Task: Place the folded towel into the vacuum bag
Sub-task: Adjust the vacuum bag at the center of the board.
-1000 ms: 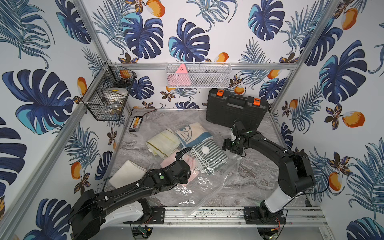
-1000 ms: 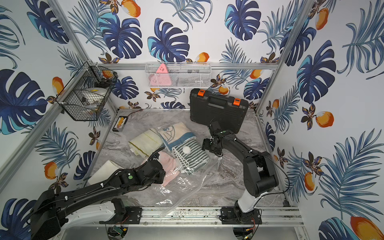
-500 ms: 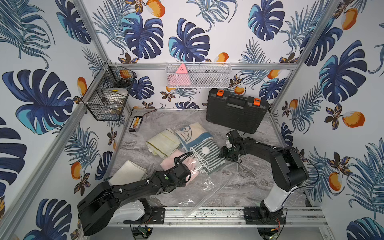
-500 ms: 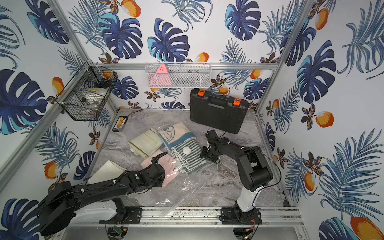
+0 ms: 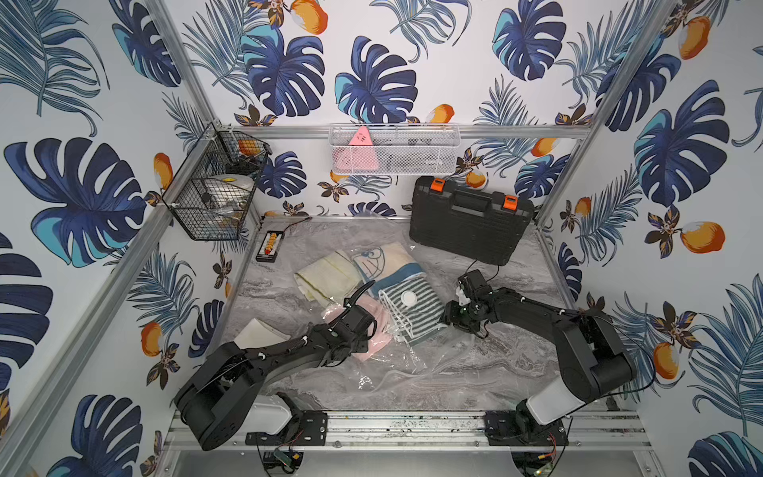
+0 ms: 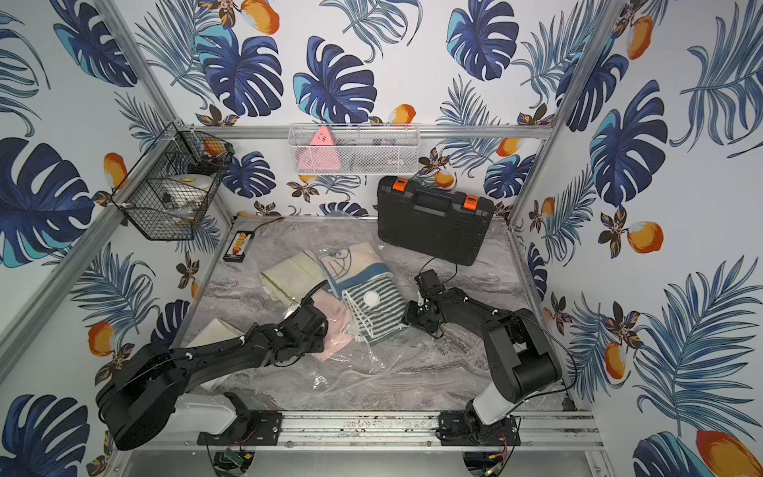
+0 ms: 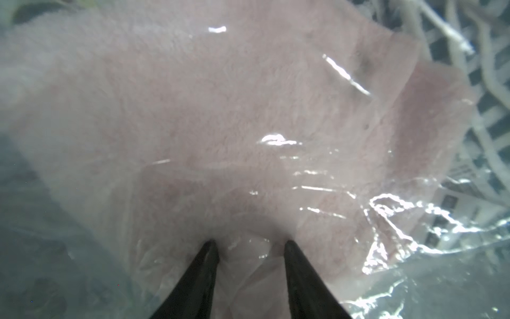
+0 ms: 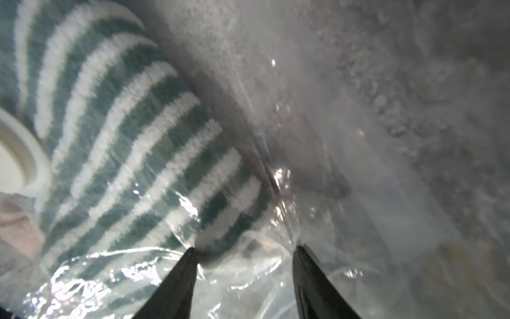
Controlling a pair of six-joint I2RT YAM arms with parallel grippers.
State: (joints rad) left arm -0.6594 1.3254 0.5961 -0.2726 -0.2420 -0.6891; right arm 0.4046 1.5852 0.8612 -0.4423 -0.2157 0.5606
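Crinkly vacuum bag, fluffy pink towel, left hand parted, empty, right hand grip unclear

Ahead of the left pincer: pink towel, soft, fluffy, matt cloth, seen through the vacuum bag, a clear, glossy, crinkled plastic film with bright glints. Ahead of the right pincer: striped towel, rough looped terry cloth under the same film. Farther off on that side is the valve cap, smooth white plastic. Pincer fingers: black, matt. Table beneath both pincers: grey, marbled, stone-like, with a dull sheen. Case beyond the right pincer: black matt plastic.
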